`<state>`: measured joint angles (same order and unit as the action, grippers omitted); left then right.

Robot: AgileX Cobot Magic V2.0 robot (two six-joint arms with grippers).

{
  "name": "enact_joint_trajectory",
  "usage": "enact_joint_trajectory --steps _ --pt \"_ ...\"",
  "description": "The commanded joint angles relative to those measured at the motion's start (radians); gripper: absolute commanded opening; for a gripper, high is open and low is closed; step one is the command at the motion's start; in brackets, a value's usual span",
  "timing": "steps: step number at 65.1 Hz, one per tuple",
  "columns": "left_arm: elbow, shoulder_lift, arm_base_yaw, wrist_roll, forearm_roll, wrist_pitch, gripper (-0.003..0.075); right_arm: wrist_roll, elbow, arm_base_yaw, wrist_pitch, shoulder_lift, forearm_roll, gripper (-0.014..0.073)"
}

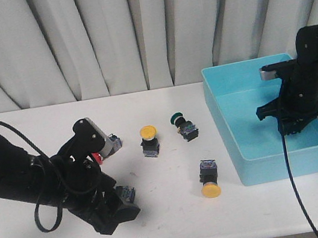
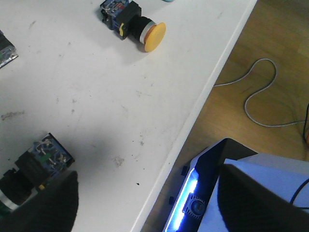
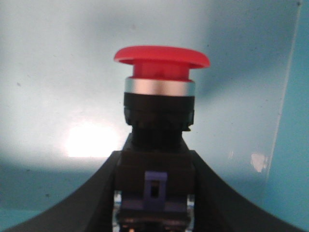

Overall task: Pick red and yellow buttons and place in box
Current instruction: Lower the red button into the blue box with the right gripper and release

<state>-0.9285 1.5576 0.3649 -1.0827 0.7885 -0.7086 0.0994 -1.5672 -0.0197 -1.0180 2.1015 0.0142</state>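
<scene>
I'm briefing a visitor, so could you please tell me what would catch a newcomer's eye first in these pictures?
The turquoise box at the table's right stands out most, with the right gripper inside it, shut on a red button. Next come two yellow buttons lying mid-table. The bulky left arm sprawls over the table's left side.

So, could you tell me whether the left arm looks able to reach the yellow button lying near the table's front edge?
Probably yes: bare table separates the left pincer from the yellow button.
</scene>
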Motion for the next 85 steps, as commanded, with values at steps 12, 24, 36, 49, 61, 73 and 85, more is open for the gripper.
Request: enact_joint_trajectory --steps 12,24,36,49,61,73,85 --pt "-0.03 -0.037 0.001 0.01 0.036 0.003 0.058 0.022 -0.03 -0.002 0.023 -0.015 0.008 0.0303" --pt "-0.03 -0.037 0.001 0.01 0.036 0.003 0.058 0.021 -0.03 -0.002 0.036 -0.015 0.008 0.0421" --pt "-0.03 -0.037 0.001 0.009 0.036 0.002 0.058 0.026 -0.03 -0.002 0.026 -0.029 0.01 0.0486" --pt "-0.03 -0.037 0.001 0.007 0.02 0.014 0.058 0.004 -0.029 0.007 0.0 -0.143 -0.014 0.0474" --pt "-0.03 -0.037 0.001 0.007 0.02 0.019 0.058 0.02 -0.007 0.065 -0.038 -0.317 -0.03 0.0446" --pt "-0.03 -0.037 0.001 0.007 0.02 0.049 0.058 0.025 0.176 0.191 0.061 -0.545 -0.023 0.0421" --pt "-0.03 -0.037 0.001 0.007 0.02 0.074 0.058 0.028 0.402 0.32 0.198 -0.746 -0.026 0.0412"
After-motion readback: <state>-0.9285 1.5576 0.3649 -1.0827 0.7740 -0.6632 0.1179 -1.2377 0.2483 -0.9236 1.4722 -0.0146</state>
